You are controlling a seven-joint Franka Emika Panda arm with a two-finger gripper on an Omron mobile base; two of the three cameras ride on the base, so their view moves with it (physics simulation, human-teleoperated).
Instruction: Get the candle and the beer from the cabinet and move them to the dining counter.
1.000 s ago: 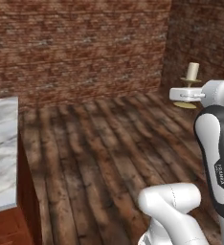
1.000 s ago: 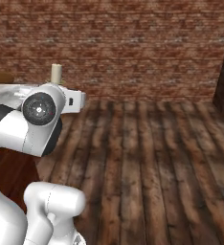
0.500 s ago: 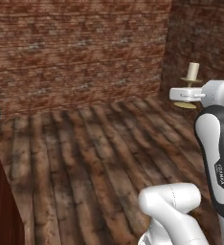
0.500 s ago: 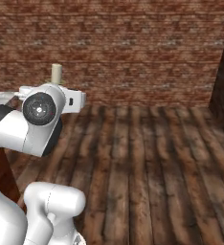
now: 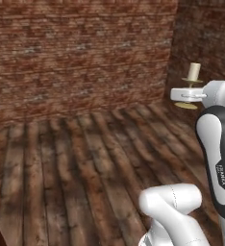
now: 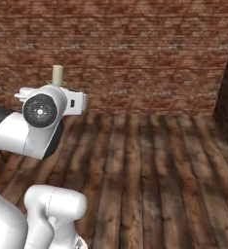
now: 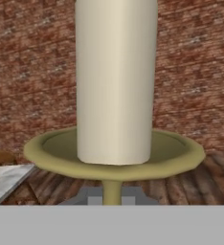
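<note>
Jaws grip the candle (image 7: 115,86) by its brass stem, holding it upright in the air above the wooden floor (image 5: 85,163). Delivering it to the dining counter remains, then fetching the beer.

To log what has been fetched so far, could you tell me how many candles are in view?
1: the candle stands upright in the claw, raised above the wooden floor.
</note>
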